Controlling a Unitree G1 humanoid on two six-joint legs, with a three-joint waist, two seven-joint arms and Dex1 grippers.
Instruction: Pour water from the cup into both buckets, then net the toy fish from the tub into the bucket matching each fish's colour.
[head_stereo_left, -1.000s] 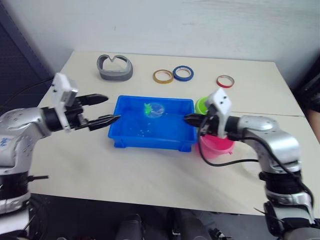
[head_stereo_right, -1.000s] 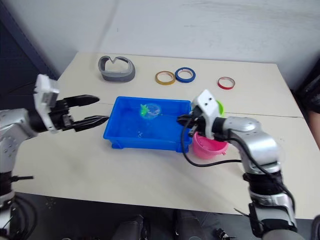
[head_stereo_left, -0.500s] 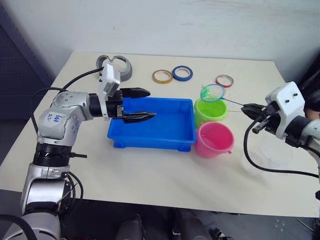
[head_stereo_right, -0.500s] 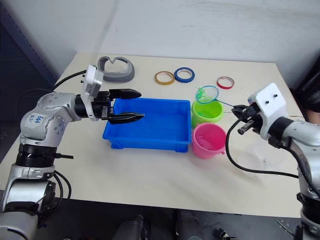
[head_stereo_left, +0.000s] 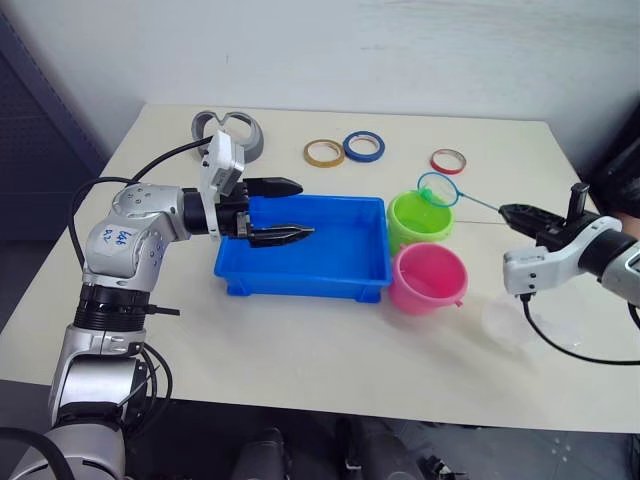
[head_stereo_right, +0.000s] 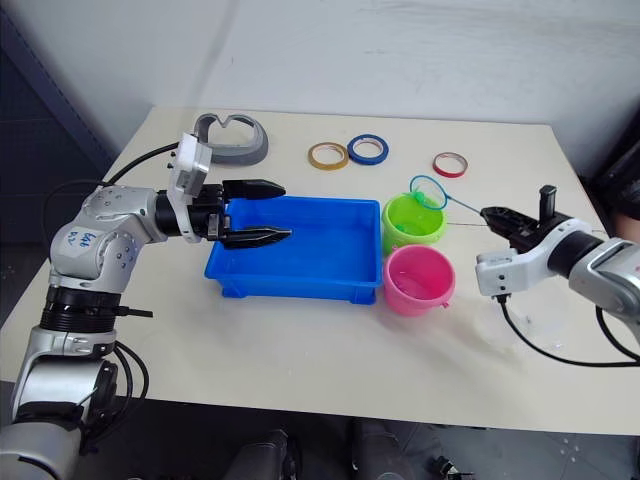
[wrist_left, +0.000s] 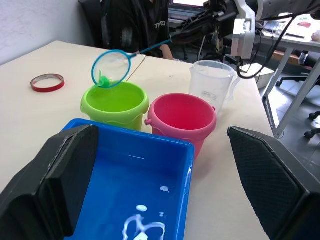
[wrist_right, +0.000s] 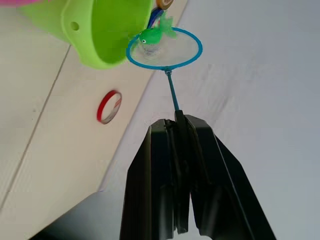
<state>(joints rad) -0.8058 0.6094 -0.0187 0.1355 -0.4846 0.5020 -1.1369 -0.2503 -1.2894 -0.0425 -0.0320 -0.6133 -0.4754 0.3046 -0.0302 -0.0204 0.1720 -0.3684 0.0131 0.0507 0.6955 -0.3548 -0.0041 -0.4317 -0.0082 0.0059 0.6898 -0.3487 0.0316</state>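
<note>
Net (head_stereo_left: 437, 189) sat clamped in my right gripper (wrist_right: 176, 125), hoop over the green bucket's (head_stereo_left: 420, 220) far rim with a green fish (wrist_right: 151, 35) aboard; left gripper (head_stereo_left: 290, 210) released over the tub (head_stereo_left: 300, 280); next I'd tip it in.

Tub (head_stereo_left: 305, 262) in the middle of the table (head_stereo_left: 300, 350). Just right of the tub, two buckets: green bucket (head_stereo_left: 420, 221) behind, pink bucket (head_stereo_left: 428, 278) in front, side by side. Cup (wrist_left: 212, 82) right of the pink bucket. Net (head_stereo_left: 437, 189) above the green bucket's far rim, with a toy fish (wrist_right: 152, 35) in it. Behind the tub, three tape rings (head_stereo_left: 362, 146) in a row.
</note>
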